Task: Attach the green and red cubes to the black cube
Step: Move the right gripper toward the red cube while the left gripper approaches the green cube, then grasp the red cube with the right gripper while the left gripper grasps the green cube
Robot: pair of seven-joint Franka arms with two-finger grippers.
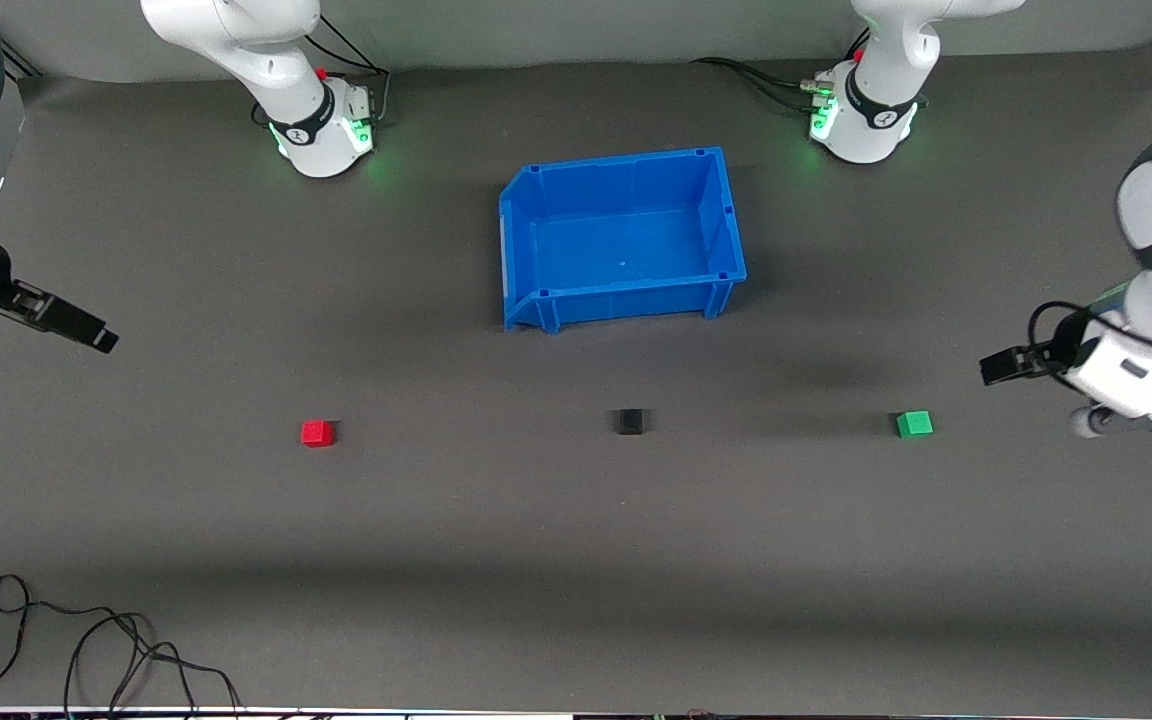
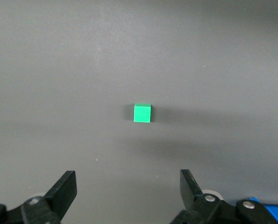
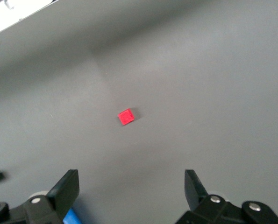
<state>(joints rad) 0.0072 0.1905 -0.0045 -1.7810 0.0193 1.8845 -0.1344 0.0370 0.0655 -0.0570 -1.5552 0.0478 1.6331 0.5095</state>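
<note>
Your black cube [image 1: 630, 421] sits mid-table, nearer the front camera than the blue bin [image 1: 536, 240], with the red cube [image 1: 316, 432] toward the right arm's end and the green cube [image 1: 914, 424] toward the left arm's. Each cube lies nearest its own arm: right gripper [image 3: 129, 196] and left gripper [image 2: 128, 193] both hover with fingers spread, empty.

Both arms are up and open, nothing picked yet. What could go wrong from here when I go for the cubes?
1. The green cube and red cube are tiny between wide-open fingers; a slightly off descent could nudge them rather than grip them.
2. The black cube lies loose on the table, so pressing a cube against it may push it away.
3. The left hand and right hand would meet at the black cube; they might collide.
</note>
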